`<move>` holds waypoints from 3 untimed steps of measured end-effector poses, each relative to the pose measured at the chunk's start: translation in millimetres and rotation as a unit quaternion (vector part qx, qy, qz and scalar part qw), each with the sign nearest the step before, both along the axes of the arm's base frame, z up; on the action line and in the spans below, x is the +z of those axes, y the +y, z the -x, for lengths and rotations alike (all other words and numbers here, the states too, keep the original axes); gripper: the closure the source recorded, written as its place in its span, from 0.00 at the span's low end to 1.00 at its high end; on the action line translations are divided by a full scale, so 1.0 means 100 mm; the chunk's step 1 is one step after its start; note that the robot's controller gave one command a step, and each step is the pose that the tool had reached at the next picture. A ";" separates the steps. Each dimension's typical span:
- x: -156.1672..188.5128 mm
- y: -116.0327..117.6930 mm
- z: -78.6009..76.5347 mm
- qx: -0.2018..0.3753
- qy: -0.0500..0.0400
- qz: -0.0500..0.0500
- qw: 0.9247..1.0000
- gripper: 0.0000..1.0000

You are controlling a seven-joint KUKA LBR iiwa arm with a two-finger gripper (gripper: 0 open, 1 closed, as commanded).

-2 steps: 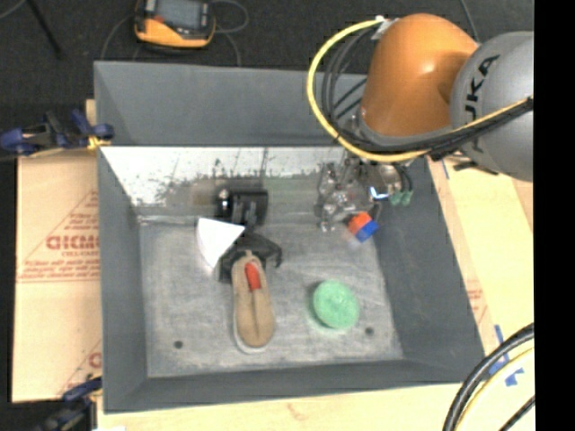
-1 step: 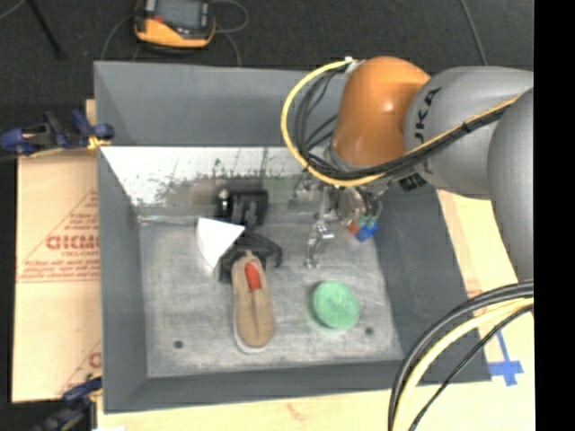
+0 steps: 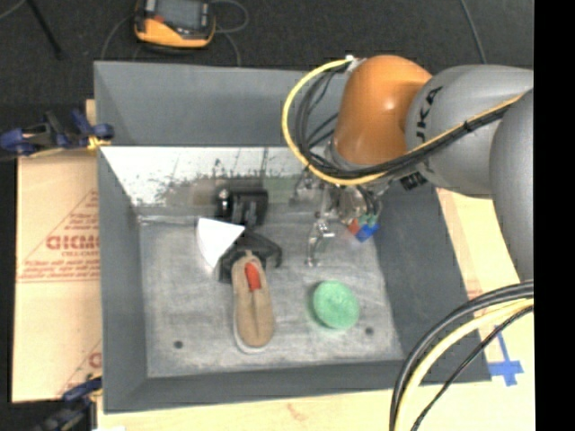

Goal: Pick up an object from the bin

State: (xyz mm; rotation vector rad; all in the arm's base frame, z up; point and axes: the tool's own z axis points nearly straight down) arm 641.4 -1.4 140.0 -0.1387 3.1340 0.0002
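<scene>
My gripper point(image 3: 314, 245) hangs below the orange wrist cover in the right middle of the bin, just above the floor. A green round pad point(image 3: 334, 305) lies a little in front of it and to its right. To its left lies a tan oblong brush point(image 3: 252, 311) with a red mark and a black end. A white triangular piece point(image 3: 216, 240) sits beside that black end. A black blocky object point(image 3: 243, 205) rests against the back wall, left of the gripper. Nothing shows in the gripper.
The arm and its cables reach in from the right and cover the bin's back right corner. Bare bin floor lies at the front left and along the front wall.
</scene>
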 end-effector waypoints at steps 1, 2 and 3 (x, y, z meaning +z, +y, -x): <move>0.00 0.01 -0.01 0.000 0.000 0.000 1.000 0.00; -0.19 0.01 0.47 0.163 0.000 0.001 0.987 1.00; -0.19 0.01 0.47 0.163 0.000 0.001 0.987 0.00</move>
